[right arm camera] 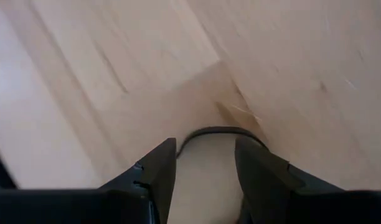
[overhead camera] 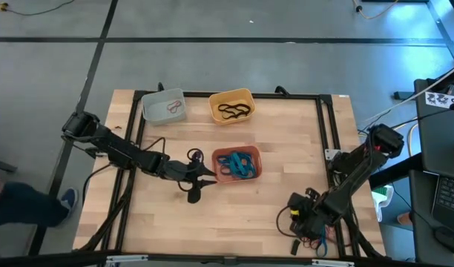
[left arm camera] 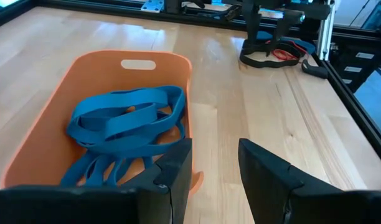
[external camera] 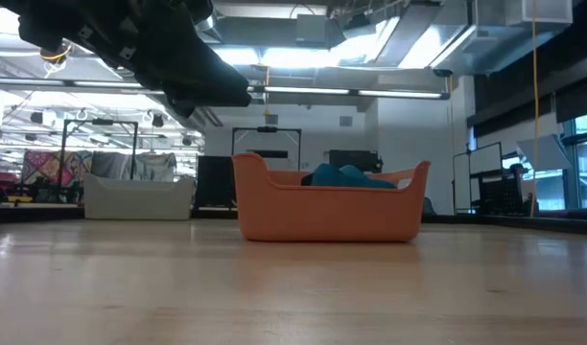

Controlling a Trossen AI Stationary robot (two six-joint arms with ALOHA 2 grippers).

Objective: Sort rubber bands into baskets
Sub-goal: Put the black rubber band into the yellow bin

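Grey concrete floor surrounds a pale wooden butcher-block table [overhead camera: 271, 200] framed by a black metal rail. Three small rounded-rectangular plastic tubs sit on the table. At its far edge a pale grey-white basket [overhead camera: 154, 101] holds a few thin red rubber bands [overhead camera: 173, 107], and just beside it a yellow-orange basket [overhead camera: 232, 97] holds black rubber bands [overhead camera: 234, 111]. Nearer the table's middle stands a salmon-red basket [overhead camera: 222, 175], upright, with a heap of broad blue-teal rubber bands [overhead camera: 237, 164] lying inside it; the left wrist view shows these loops [left arm camera: 125, 121] tangled across the tub's floor.

The left arm reaches in from the table's left side, its left pincer [overhead camera: 205, 176] hanging just beside the left wall of the salmon-red basket. In the left wrist view its two dark fingers [left arm camera: 178, 171] stand apart with a clear gap and nothing between them: the pincer is open and empty, poised over the near rim of that basket. The small dark loops beside the arm are its own cables.

The right arm is folded down at the table's near right corner, well apart from the baskets. Its right pincer [right arm camera: 203, 165] points at bare wood, fingers spread with nothing gripped, and a thin black rubber band [right arm camera: 215, 132] lies curved on the table just past the fingertips. More bands in black, red and blue [left arm camera: 274, 53] lie near that arm's base.
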